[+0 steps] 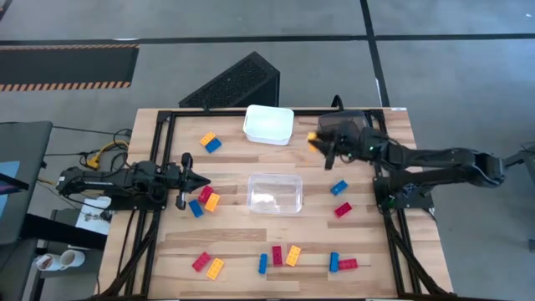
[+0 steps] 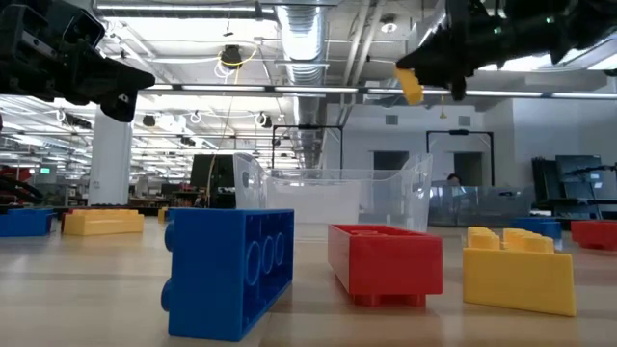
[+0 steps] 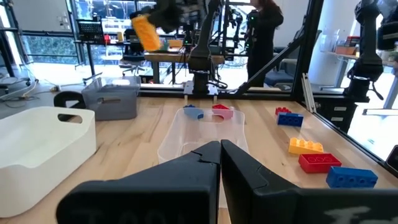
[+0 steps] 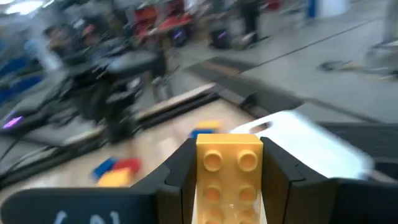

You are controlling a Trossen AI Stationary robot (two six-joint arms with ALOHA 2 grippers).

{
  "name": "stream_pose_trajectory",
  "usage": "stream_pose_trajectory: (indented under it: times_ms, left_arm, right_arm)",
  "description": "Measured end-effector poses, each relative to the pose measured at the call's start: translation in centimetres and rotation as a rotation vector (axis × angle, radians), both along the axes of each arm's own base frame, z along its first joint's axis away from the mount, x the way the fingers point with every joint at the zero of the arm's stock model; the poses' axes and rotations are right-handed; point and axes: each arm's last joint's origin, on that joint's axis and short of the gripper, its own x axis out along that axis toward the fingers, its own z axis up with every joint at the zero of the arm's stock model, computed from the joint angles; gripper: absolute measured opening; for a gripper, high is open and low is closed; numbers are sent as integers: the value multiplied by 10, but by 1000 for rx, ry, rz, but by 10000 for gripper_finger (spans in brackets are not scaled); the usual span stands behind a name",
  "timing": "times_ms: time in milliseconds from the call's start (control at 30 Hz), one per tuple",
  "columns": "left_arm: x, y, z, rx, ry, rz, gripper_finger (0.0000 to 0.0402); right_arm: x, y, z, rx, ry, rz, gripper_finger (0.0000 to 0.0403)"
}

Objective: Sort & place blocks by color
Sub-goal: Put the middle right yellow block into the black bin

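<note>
Right gripper (image 1: 316, 140) clamped on yellow block (image 4: 229, 163), held high, just beside white bin (image 1: 268, 124). Left gripper (image 1: 203, 181) together, idle near left-side blocks.

Risk: block pokes out past fingertips, could twist or slip on release and land beside bin.

Around: clear bin (image 1: 275, 193) mid-table, red block (image 2: 384, 260) and blue block (image 2: 231, 269) loose on table. Path to white bin looks free.
</note>
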Motion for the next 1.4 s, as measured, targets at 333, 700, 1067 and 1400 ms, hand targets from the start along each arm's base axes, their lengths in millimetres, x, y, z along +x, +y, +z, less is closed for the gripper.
stream_pose_trajectory:
  times_ms: [333, 700, 1067, 1400]
  left_arm:
    - [0, 0, 0, 0, 0, 0, 0]
    - [0, 0, 0, 0, 0, 0, 0]
    - [0, 0, 0, 0, 0, 0, 0]
    - [0, 0, 0, 0, 0, 0, 0]
  right_arm:
    - [-39, -42, -28, 70, 88, -473, 132]
    - [-57, -60, -37, 74, 210, -694, 144]
    - [-49, -74, -71, 158, 426, -715, 148]
    - [-34, -87, -102, 196, 527, -710, 153]
